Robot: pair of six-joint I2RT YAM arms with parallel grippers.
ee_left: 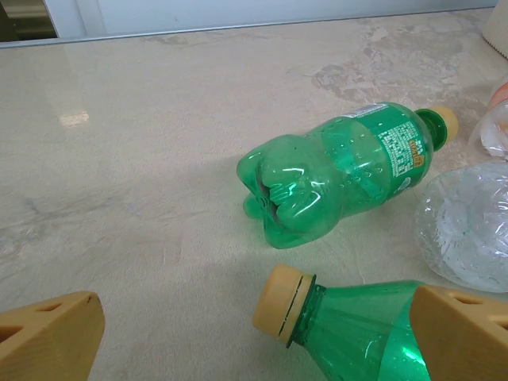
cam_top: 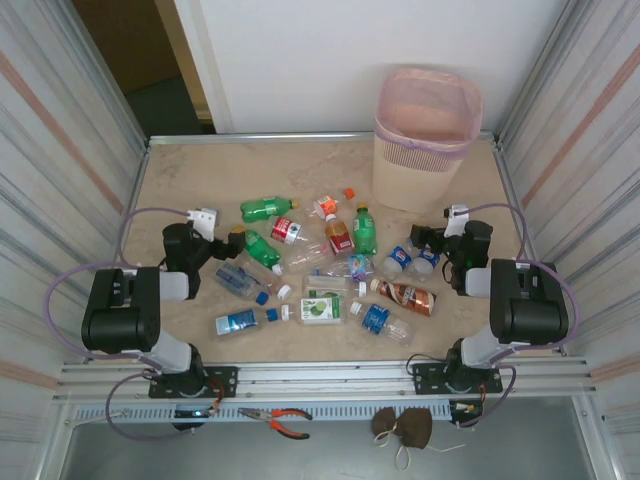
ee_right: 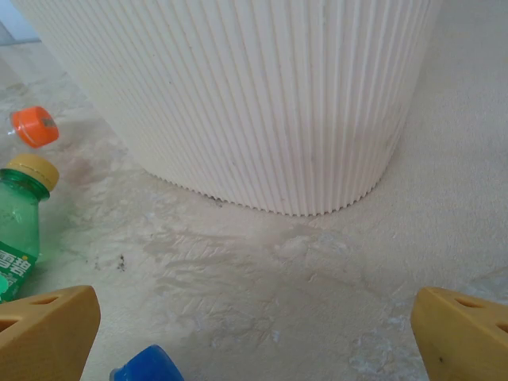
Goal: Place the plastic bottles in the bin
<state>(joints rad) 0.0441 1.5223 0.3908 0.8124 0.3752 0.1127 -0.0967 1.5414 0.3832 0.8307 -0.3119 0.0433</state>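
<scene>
Item: plastic bottles (cam_top: 268, 208). I count about sixteen, small, in clear, green or brown, with blue, red and green labels. All lie on their sides mid-counter (cam_top: 180, 180), between my two arms. Two green bottles (ee_left: 341, 171) with yellow caps lie just ahead of the left jaws, which are spread and grip nothing.

Container: bin (cam_top: 415, 185), beige, ribbed, upright at the counter's far right corner. A pink bag (cam_top: 428, 100) lines its mouth. The right jaws are spread, facing its wall without touching it.

Marbled table (cam_top: 190, 185) carries scattered bottles (cam_top: 365, 232) and bin (cam_top: 415, 182)
</scene>
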